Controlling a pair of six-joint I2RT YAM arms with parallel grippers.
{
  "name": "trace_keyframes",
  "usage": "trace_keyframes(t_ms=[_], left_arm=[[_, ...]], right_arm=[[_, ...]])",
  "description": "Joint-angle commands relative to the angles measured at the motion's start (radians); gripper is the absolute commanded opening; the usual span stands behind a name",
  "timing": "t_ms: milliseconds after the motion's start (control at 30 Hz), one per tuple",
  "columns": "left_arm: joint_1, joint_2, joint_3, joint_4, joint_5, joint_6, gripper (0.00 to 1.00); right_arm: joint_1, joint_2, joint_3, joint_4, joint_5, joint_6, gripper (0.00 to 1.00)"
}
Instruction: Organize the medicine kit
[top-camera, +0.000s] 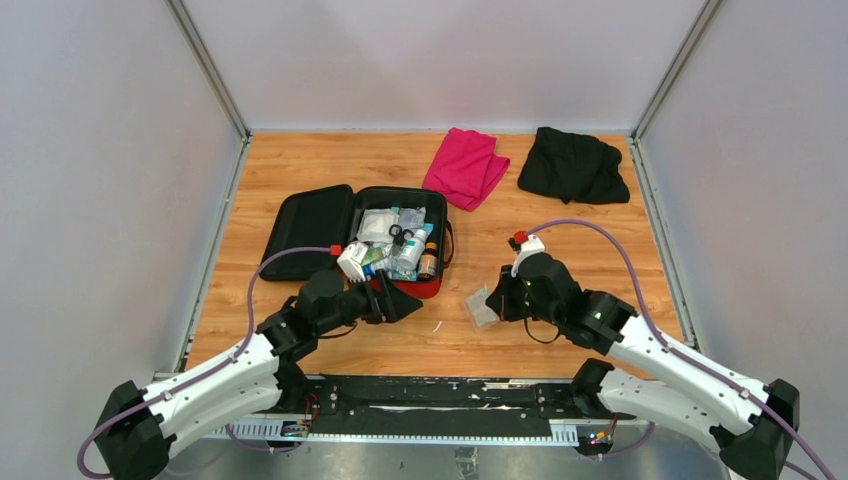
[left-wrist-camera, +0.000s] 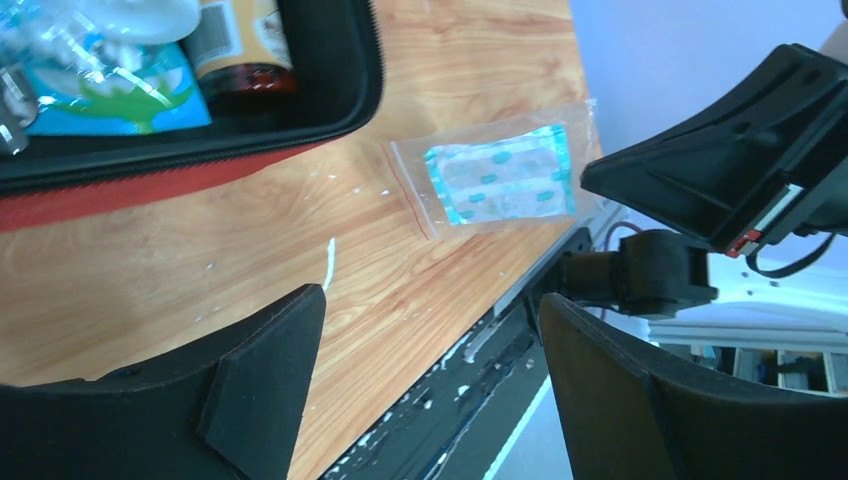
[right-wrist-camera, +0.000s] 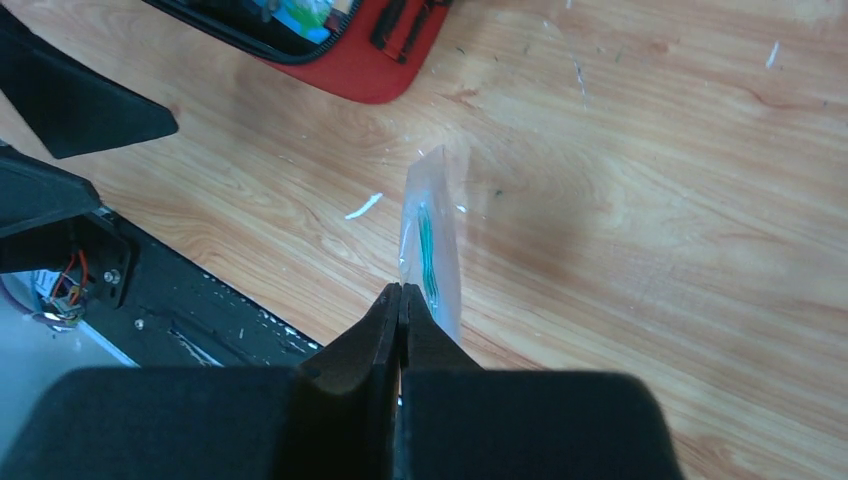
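Red on the outside and black-lined within, the medicine kit (top-camera: 310, 232) lies unzipped and folded flat on the wooden tabletop (top-camera: 560, 240), left of centre, its lid spread to the left and its tray packed with white packets, small bottles, a pair of scissors (top-camera: 400, 235) and a brown bottle (top-camera: 429, 262) at the near right corner. The left claw (top-camera: 405, 298) hovers just beside that near right corner with its fingers spread wide and nothing between them; from its wrist camera the kit's red wall and the brown bottle show at the top left. The right claw (top-camera: 500, 295) sits to the right of the kit, apart from it, clenched tight on one edge of a clear zip bag (top-camera: 482, 307) of teal-printed plasters. The bag stands on edge off the wood and throws a shadow beside it. Bare wood lies between the bag and the kit, marked only by a small white scrap (top-camera: 438, 326). The left claw's outstretched fingers lie near the kit's front right corner. A folded pink cloth (top-camera: 465, 167) and a crumpled black cloth (top-camera: 575, 165) rest at the far edge, well apart from both claws.
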Motion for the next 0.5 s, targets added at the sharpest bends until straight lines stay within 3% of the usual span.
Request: trace_keyframes(t_ms=[0,200,467], left_arm=[[-0.011,-0.018,0.038,0.077,0.022,0.040,0.85],[-0.011,-0.035,0.033,0.078,0.027,0.089,0.86],[-0.011,-0.009,0.126,0.076,0.078,0.351,0.87]], right_arm=[[-0.014,-0.020,0.069,-0.029,-0.025,-0.051,0.00],[-0.014,0.004,0.152,-0.037,-0.112,-0.094,0.00],[-0.014,0.039,0.247,-0.087,-0.231,-0.209,0.00]])
